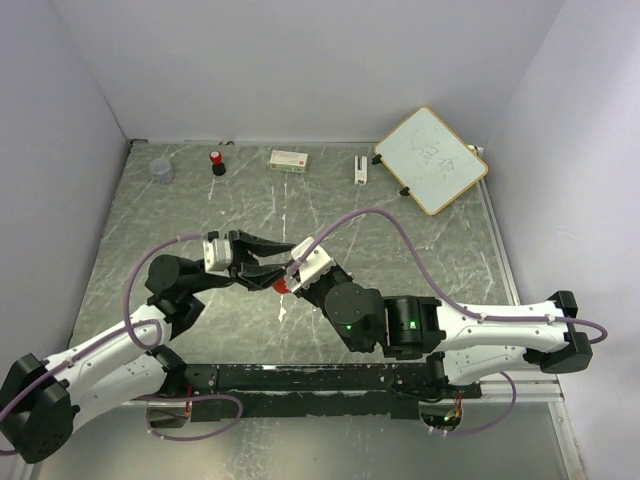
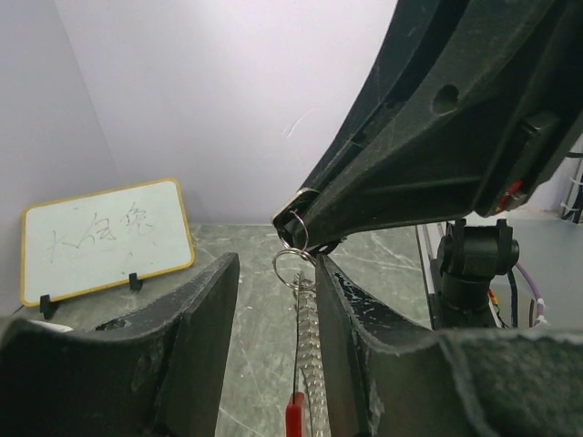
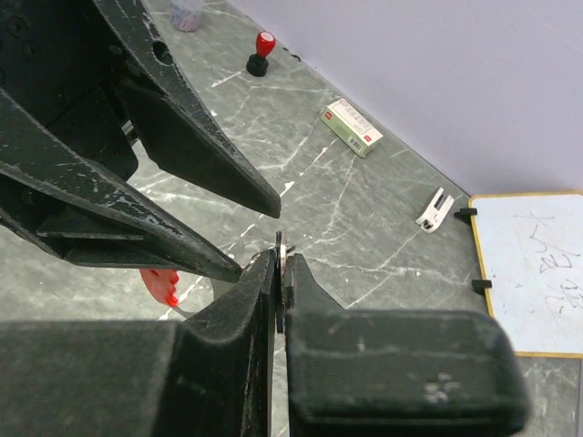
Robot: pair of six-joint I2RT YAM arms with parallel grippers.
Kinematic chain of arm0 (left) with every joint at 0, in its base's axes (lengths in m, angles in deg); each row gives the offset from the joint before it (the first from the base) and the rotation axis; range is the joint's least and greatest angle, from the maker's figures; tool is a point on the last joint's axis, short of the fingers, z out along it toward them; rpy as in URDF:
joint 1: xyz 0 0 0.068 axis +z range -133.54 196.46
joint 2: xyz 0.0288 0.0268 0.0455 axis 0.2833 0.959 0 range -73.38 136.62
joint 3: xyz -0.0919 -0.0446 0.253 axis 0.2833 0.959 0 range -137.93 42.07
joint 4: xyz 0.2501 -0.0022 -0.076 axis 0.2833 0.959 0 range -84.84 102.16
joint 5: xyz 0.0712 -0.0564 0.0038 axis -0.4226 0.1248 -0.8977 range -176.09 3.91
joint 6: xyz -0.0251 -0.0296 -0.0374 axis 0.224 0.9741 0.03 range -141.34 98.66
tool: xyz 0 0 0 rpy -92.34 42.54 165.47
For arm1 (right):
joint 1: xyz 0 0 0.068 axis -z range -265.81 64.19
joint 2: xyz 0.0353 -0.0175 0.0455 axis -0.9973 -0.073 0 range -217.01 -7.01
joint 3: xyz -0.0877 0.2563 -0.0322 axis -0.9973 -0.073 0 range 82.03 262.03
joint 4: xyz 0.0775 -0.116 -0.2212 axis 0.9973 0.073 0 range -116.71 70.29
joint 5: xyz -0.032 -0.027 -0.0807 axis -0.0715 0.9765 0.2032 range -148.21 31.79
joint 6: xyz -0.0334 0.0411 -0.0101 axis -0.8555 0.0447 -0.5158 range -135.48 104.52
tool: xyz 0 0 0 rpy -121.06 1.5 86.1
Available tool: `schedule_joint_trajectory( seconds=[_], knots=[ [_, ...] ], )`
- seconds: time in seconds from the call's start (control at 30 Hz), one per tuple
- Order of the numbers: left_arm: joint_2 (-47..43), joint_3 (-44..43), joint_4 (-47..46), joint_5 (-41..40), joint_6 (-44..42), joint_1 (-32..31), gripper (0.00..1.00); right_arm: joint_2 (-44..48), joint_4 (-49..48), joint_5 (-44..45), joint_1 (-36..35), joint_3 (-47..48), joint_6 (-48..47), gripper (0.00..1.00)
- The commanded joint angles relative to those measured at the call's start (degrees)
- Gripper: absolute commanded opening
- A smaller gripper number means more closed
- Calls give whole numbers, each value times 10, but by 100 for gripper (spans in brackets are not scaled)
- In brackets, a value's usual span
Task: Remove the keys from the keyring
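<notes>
Your right claw (image 3: 281, 266) is clamped on the keyring (image 2: 291, 253), above the tabletop (image 1: 180, 210); the keys (image 2: 306, 346) hang, ungripped, between the parted fingers of the left claw (image 2: 276, 300). Close the left on one key only, hold the ring steady, and work it round the coil.

Top view high above the table (image 1: 300, 205); two close wrist views, whiteboard (image 1: 432, 160) common to all three.

Plain pale lilac walls (image 1: 300, 60) on three sides, grey-green marbled tabletop (image 1: 330, 205), soft even light
</notes>
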Motion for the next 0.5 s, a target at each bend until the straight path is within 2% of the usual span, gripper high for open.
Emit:
schedule_joint_trajectory(
  seconds=[0.0,0.2,0.47],
  knots=[
    [-37,16,-23,-15,-12,-3,51,16,-15,-5,-1,15,-5,0],
    [-67,14,1,-32,-30,-2,52,18,-14,-12,-1,15,-5,0],
    [-40,12,-23,-18,-21,-3,50,23,-14,-33,-2,16,-6,0]
  ],
)
